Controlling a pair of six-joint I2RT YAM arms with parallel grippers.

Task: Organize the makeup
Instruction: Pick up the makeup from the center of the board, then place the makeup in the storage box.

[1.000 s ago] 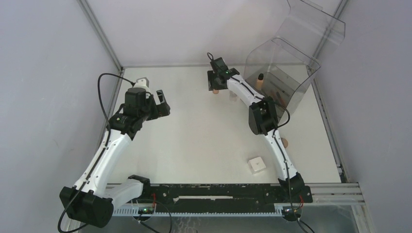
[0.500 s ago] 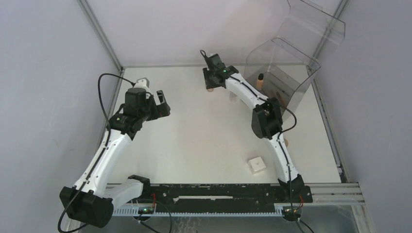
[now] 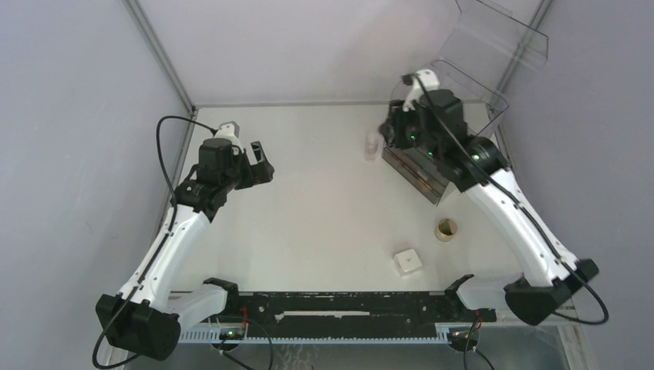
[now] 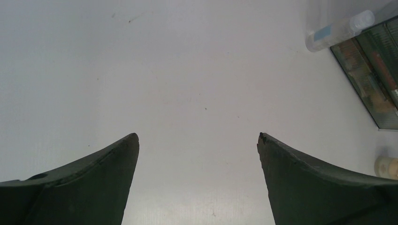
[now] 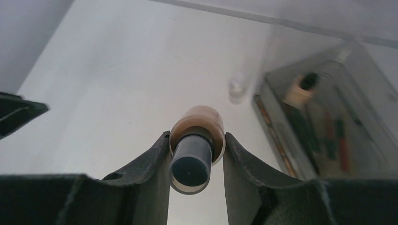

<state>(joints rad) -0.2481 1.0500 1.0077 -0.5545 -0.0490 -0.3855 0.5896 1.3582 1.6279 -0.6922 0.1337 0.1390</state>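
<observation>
White-shelled arms with black joints, looping black cables, seemingly small green lights

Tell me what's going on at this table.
The right gripper is shut on a tan bottle with a dark cap, raised beside the clear bin at the table's far right. The bin already holds red sticks. The left gripper is open over bare table, holding nothing. A small clear bottle, a round tan jar and a white box sit out on the table.
</observation>
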